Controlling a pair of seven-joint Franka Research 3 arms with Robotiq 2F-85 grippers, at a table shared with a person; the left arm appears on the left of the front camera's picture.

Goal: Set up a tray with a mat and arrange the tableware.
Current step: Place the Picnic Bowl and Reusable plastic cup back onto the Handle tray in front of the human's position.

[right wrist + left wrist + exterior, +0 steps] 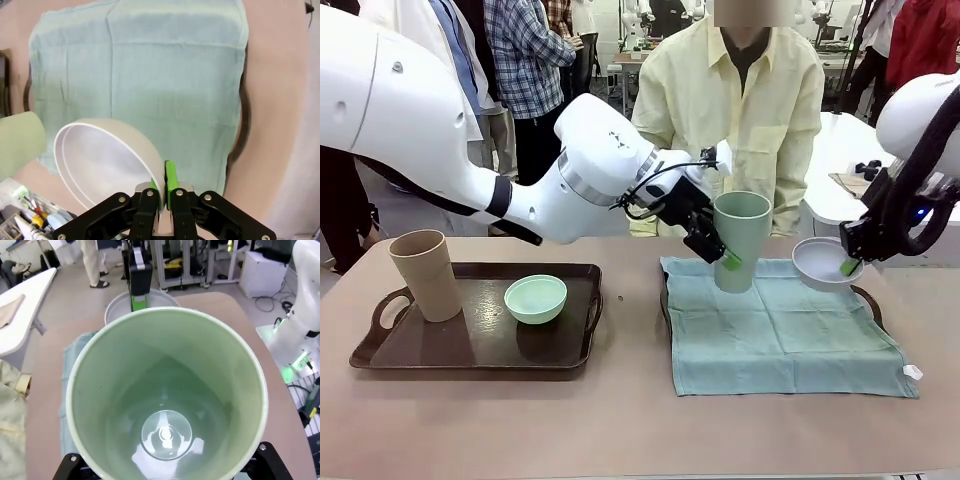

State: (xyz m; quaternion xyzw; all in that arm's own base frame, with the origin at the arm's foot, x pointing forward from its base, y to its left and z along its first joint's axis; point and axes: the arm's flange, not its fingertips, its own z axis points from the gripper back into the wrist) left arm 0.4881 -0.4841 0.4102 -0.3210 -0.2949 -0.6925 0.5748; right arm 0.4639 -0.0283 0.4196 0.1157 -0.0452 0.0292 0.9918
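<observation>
Nearest the robot's edge, the table [620,430] was bare tan surface. On its left half lay a dark brown tray [470,368] with handles. A tan-brown tumbler [424,275] stood upright at the tray's left end, and a mint green bowl [535,298] sat near its middle, apart from the tumbler.

On the right half a pale teal mat [780,340] was spread over a second tray [872,300], whose dark rim showed past the mat's left and right edges.

Over the mat's far left part, the left gripper [728,258] gripped the pale green tumbler [745,240] upright, with its jaws spread wide around the wall below the rim. Whether the tumbler's base touched the mat could not be told. In the left wrist view the tumbler's open mouth faced the camera, its inside empty.

Near the mat's far right corner, the right gripper [850,265] pinched the rim of the whitish bowl [823,262], fingers narrowed on the thin wall, the bowl tilted and held clear of the mat. The right wrist view showed the green pads [170,182] clamped on that rim, with the mat spread beyond.

At the table's far edge stood a person [740,110] in a pale yellow shirt, just behind the tumbler.
</observation>
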